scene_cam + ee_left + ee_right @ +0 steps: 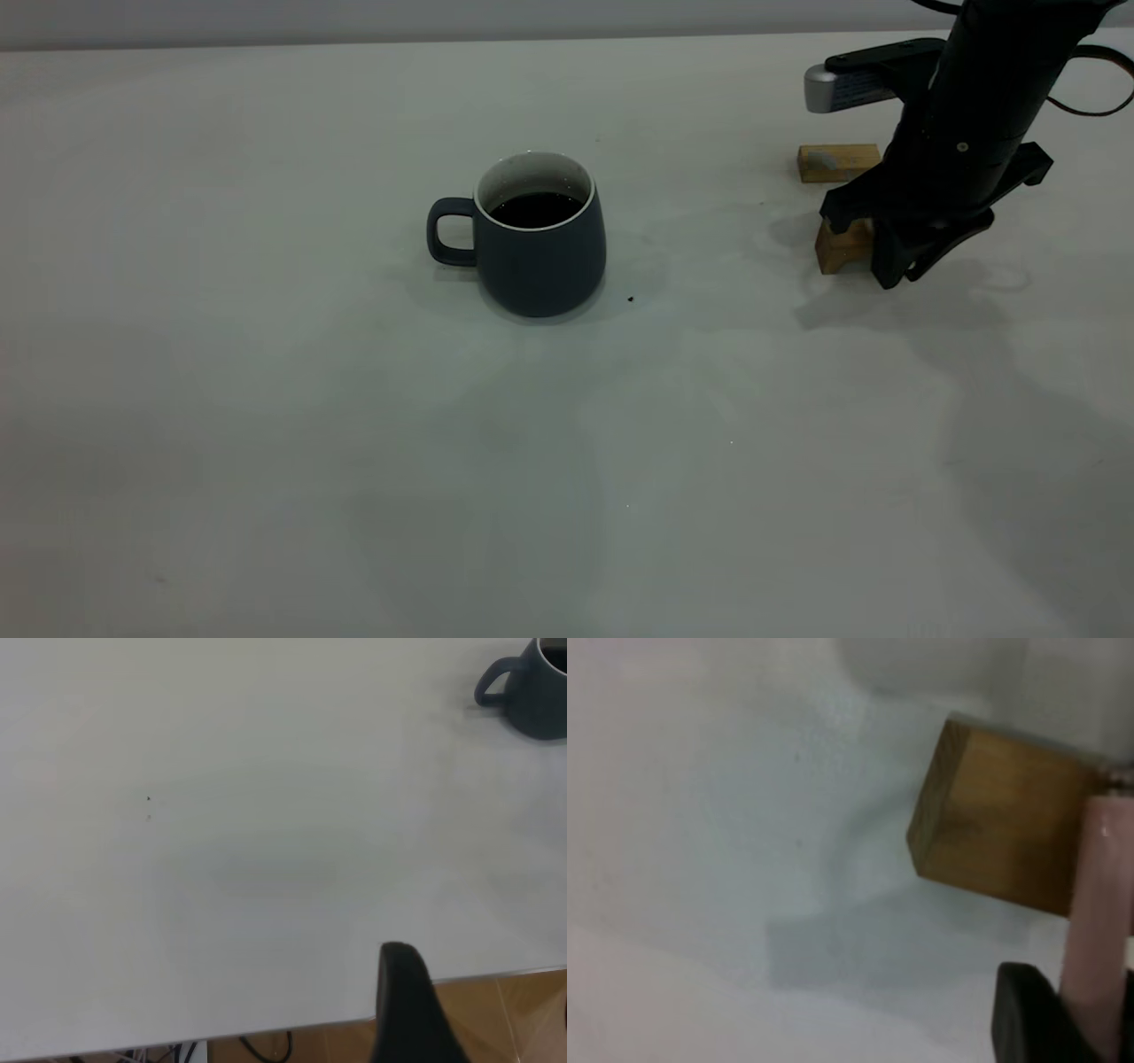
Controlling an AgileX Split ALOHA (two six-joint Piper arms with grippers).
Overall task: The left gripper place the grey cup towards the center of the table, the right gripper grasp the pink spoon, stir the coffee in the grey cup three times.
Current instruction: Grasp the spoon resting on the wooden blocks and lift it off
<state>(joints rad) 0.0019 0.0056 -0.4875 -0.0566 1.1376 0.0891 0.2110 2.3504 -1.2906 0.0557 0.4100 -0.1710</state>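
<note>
— Where is the cup?

— I see the grey cup point(540, 235) upright near the middle of the table point(266, 399), coffee point(535, 210) inside, handle toward the left arm's side.

— And the spoon?

— My right gripper point(899, 261) is low over two wooden blocks point(842, 244). Its wrist view shows the pink spoon point(1099, 921) handle beside one finger; the bowl is cut off. Whether the fingers pinch it, I cannot tell.

— The left one?

— Of the left gripper point(412, 1010) only one finger shows, at the table edge.

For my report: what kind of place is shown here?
Probably a robot test bench, not a kitchen: a bare off-white table, a black right gripper over wooden blocks, one grey cup of coffee.
</note>
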